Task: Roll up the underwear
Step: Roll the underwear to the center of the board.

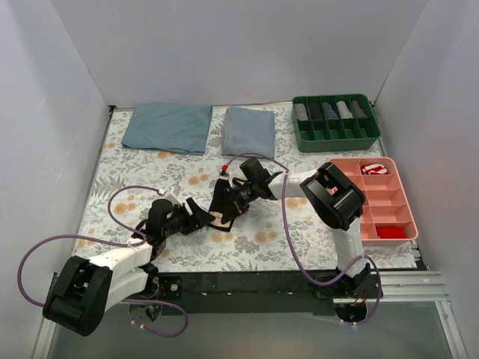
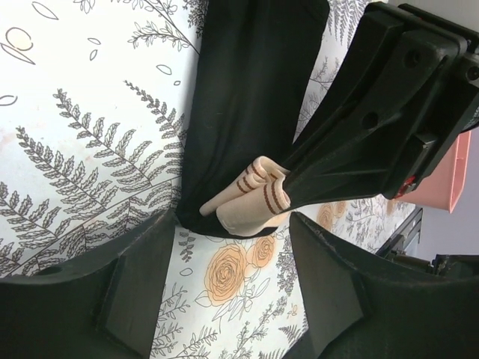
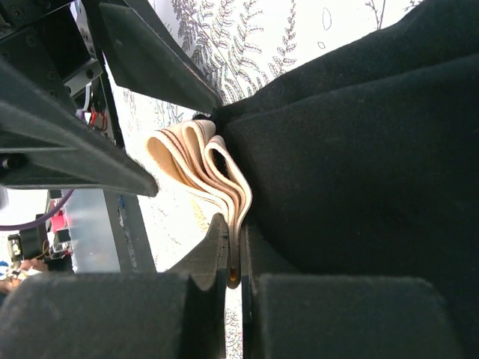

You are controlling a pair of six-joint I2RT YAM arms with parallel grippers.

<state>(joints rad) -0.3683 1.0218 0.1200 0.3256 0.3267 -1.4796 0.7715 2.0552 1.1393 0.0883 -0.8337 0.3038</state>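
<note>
Underwear (image 1: 227, 193) lies on the floral table (image 1: 127, 168), left of the pink tray (image 1: 383, 200) and level with it, gathered into a narrow black strip. Its tan waistband (image 1: 219, 219) is at the end nearer the arm bases, folded over itself in several loops with thin dark stripes along the edge.

The right claw (image 3: 233, 254) reaches leftward from the pink tray and has the waistband pinched. Its fingers (image 3: 187, 314) are pressed almost together, with only a thin tan sliver of elastic between them. Black cloth fills most of the right wrist view beside that grip.

The left claw (image 2: 232, 224) sits further left of the pink tray than the underwear does, pointing at the waistband. Its fingers (image 2: 127, 292) are spread wide and grip nothing; the looped elastic lies just past the tips, in line with the gap. In the right wrist view one tip comes right up to the black cloth, though whether it touches cannot be told.

Inside the pink tray are red rolls (image 1: 391, 232) in the nearest compartment and a red-and-white roll (image 1: 374, 169) in the farthest. A green tray (image 1: 334, 142) of dark and pale rolls stands just behind the pink tray — two blue cloths (image 1: 166, 127) lie flat well to the left of it, along the back edge of the table.
</note>
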